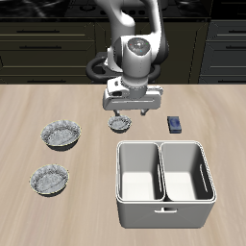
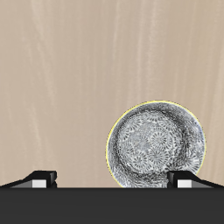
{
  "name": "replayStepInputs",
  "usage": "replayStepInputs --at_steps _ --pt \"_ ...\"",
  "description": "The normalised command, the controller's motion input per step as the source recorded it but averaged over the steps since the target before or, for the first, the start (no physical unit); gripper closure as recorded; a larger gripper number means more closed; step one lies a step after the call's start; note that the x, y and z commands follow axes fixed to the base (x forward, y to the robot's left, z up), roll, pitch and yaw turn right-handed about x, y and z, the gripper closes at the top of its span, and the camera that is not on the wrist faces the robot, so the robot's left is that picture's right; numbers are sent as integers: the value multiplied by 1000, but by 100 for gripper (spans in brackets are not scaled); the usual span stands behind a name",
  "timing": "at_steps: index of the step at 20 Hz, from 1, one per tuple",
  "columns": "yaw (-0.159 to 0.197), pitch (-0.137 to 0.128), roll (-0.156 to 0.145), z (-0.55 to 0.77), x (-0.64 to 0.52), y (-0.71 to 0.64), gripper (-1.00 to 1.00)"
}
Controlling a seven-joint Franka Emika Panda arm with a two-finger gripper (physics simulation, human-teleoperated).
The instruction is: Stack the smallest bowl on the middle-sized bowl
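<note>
On the table [image 1: 19, 106], the two wider grey bowls, one farther back [image 1: 61, 135] and one nearer the front edge [image 1: 48, 179], wait well apart from the smallest bowl [image 1: 119, 122], above which the gripper [image 1: 124, 114] hangs with its fingers spread and empty, apparently lining up a grasp, while beyond lie a two-bin caddy [image 1: 164, 183] and a small blue object [image 1: 175, 124].

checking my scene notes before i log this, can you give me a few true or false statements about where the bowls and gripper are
1. The gripper is above the smallest bowl. True.
2. The smallest bowl sits inside the middle-sized bowl. False: it rests alone on the table.
3. The gripper is shut on the smallest bowl. False: its fingers are spread and hold nothing.
4. The two wider grey bowls lie apart from each other. True.
5. The white two-compartment bin holds a bowl. False: both compartments are empty.
</note>
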Motion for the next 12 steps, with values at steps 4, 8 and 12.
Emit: replayStepInputs --at_steps 4,8,12 --pt "9 16 7 -147 -7 52 -100" --pt "0 24 3 -138 -15 19 -100" --pt "1 31 -2 -131 17 -18 -100"
